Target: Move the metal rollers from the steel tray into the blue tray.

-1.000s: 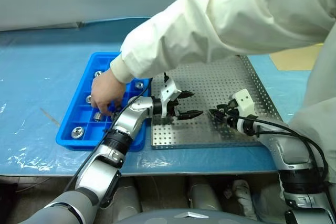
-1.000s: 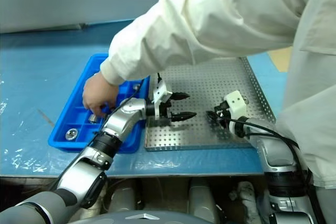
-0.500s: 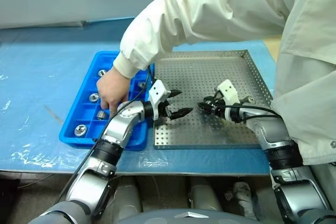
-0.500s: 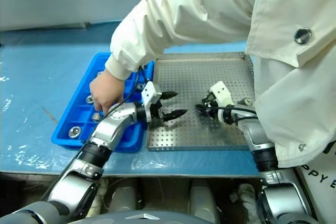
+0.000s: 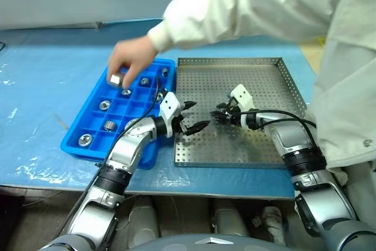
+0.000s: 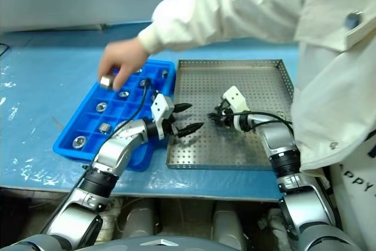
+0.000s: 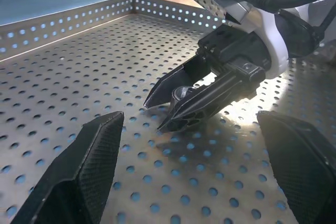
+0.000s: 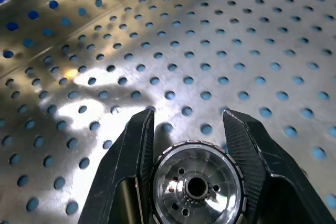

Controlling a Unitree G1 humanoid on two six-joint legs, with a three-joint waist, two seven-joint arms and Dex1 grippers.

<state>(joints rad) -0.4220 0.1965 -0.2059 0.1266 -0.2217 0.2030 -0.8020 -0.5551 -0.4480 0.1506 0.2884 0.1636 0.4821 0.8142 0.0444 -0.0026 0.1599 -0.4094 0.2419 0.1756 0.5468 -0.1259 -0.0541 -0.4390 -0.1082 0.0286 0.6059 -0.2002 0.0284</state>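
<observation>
Pinching a small shiny metal roller [image 8: 198,183], the right gripper [image 5: 222,116] is down at the perforated steel tray's [image 5: 258,69] bare middle. Left gripper [image 5: 194,116], spread wide, sits at that tray's left edge beside the compartmented blue plastic tray [image 5: 88,123]. A person's hand [image 5: 132,60] lifts another roller [image 5: 115,79] above the blue tray.

**Two trays side by side, both tools over the right one**

The bright blue compartmented plastic tray [image 5: 88,127] lies on the table [image 5: 35,86], touching the left rim of the perforated steel tray [image 5: 235,74]. Shiny metal rollers [image 5: 105,105] sit in separate compartments. A person's hand [image 5: 130,60] holds one above the far end. The left tool [image 5: 191,117] and the right tool [image 5: 220,114] face each other over the steel tray, the right clamping a roller [image 8: 198,184].
</observation>
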